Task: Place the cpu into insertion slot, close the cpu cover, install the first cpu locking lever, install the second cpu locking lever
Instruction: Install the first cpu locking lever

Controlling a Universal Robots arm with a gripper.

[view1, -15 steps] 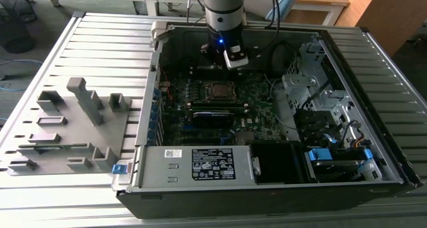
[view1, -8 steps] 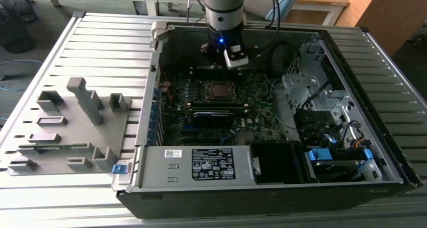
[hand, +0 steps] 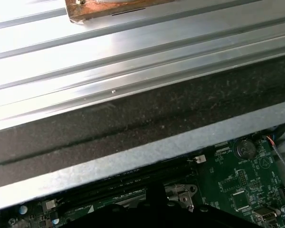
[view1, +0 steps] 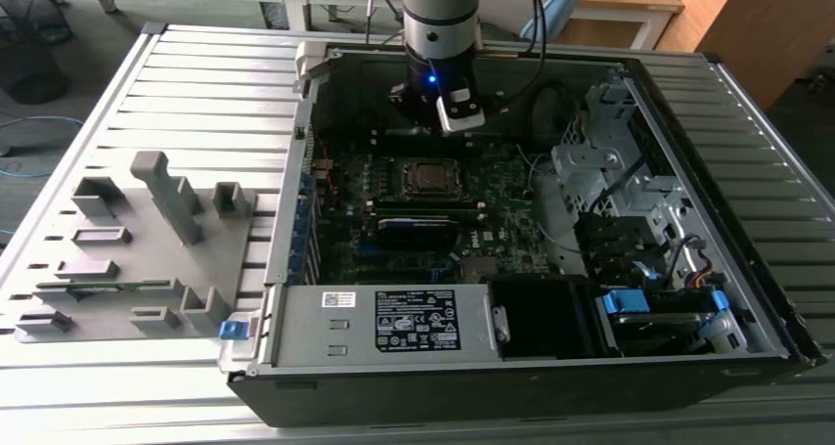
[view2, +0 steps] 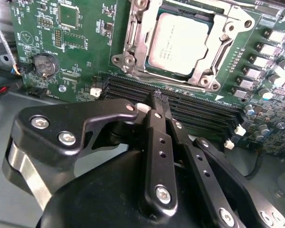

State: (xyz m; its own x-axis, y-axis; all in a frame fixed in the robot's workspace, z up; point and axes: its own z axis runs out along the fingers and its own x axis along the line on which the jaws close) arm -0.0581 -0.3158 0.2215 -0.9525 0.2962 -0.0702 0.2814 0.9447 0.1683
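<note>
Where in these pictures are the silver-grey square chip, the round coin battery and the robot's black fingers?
Silver-grey square metal cpu (view2: 179,43), second wrist view: middle of its top.
Round silver coin battery (view2: 45,65), second wrist view: its face.
Black metal fingers (view2: 160,102), second wrist view: one tip, by the long slots.

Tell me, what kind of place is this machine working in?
Probably a workshop or lab bench for computer assembly. An opened computer case lies on a slatted metal table, its green motherboard exposed, with a grey parts holder beside it. The gripper hovers by the cpu.
</note>
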